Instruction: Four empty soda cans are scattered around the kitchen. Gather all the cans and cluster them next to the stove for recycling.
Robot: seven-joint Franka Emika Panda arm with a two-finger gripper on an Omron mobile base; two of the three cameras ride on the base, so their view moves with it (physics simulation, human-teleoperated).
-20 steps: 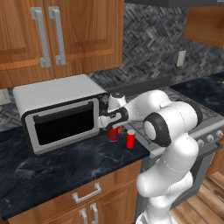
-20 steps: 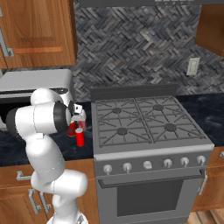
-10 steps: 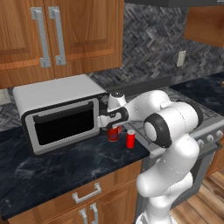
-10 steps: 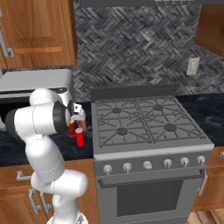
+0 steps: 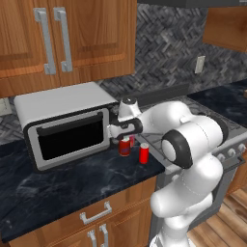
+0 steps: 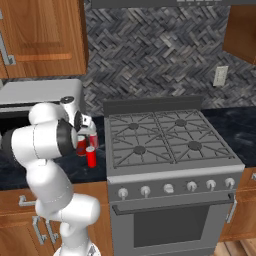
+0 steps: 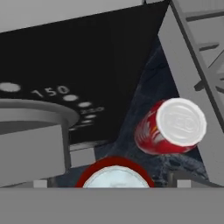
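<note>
While the arm reaches left across the stove corner, I count 3 soda cans (image 5: 124, 146) standing upright in a tight cluster on the black worktop (image 5: 72, 185), 1 stove (image 6: 165, 145) and 1 silver toaster oven (image 5: 67, 126). The front can (image 6: 91, 156) is plain red and stands nearest the worktop's front edge, just beside the stove's left side. The middle can (image 6: 82, 145) is red and sits directly under the hand, near the toaster oven's right end. The back can (image 6: 94, 140) looks paler, and it is partly hidden behind the other 2.

From the hand camera, the fingers (image 7: 181, 180) are spread wide on either side of the middle can's silver top (image 7: 114, 177), with a gap showing on each side. They are pinching nothing, and I see no contact with it. A red neighbour can (image 7: 173, 127) stands close beside it, toward the stove's grey edge.

Room is tight here. The toaster oven's dark front with its dial hems the cluster on 1 side and the stove's raised side on the other. The worktop stretches open in front of the toaster oven.
</note>
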